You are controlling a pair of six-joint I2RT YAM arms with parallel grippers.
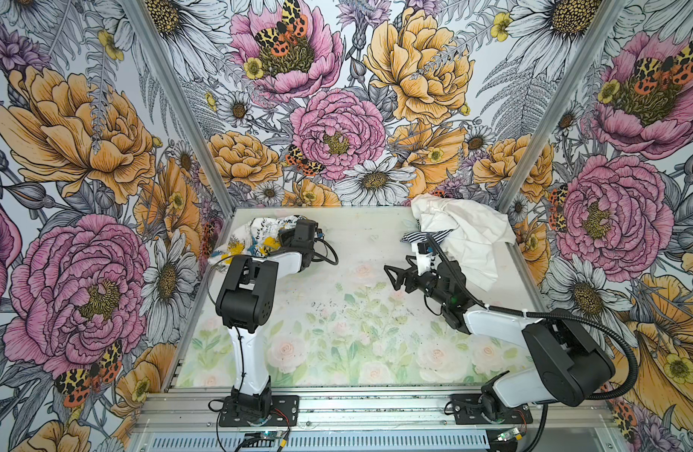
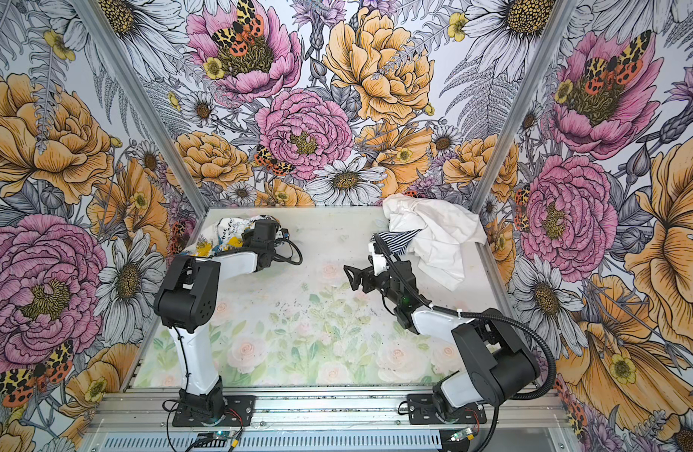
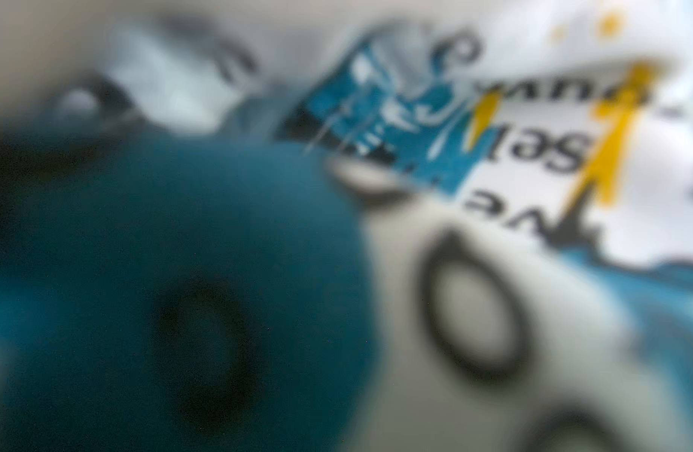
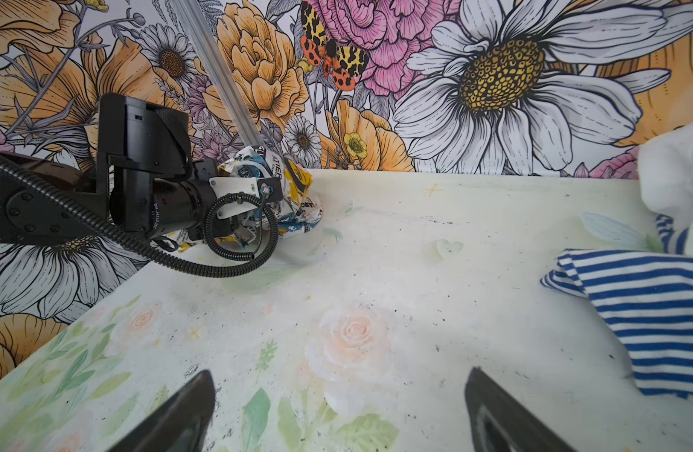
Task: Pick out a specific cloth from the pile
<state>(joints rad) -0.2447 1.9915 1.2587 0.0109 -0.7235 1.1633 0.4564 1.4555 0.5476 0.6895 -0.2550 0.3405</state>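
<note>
The cloth (image 1: 254, 238) (image 2: 223, 235), white with blue, teal and yellow patches and dark lettering, lies bunched in the table's far left corner. My left gripper (image 1: 275, 238) (image 4: 274, 195) is pushed into it and shut on it, and its fingers are hidden by the folds. The left wrist view is filled by the blurred cloth (image 3: 532, 137) right against the lens. The pile, a big plain white cloth (image 1: 470, 231) (image 4: 673, 176) with a striped cloth (image 1: 427, 236) (image 4: 649, 305), sits at the far right. My right gripper (image 1: 389, 278) (image 4: 339, 375) hangs open and empty over mid-table, left of the pile.
The pale floral table (image 1: 356, 313) is boxed in by flowered walls with metal corner posts (image 1: 180, 101) at the far left and right. An aluminium rail (image 1: 376, 407) carrying both arm bases runs along the front. A black cable (image 1: 327, 254) loops beside the left wrist.
</note>
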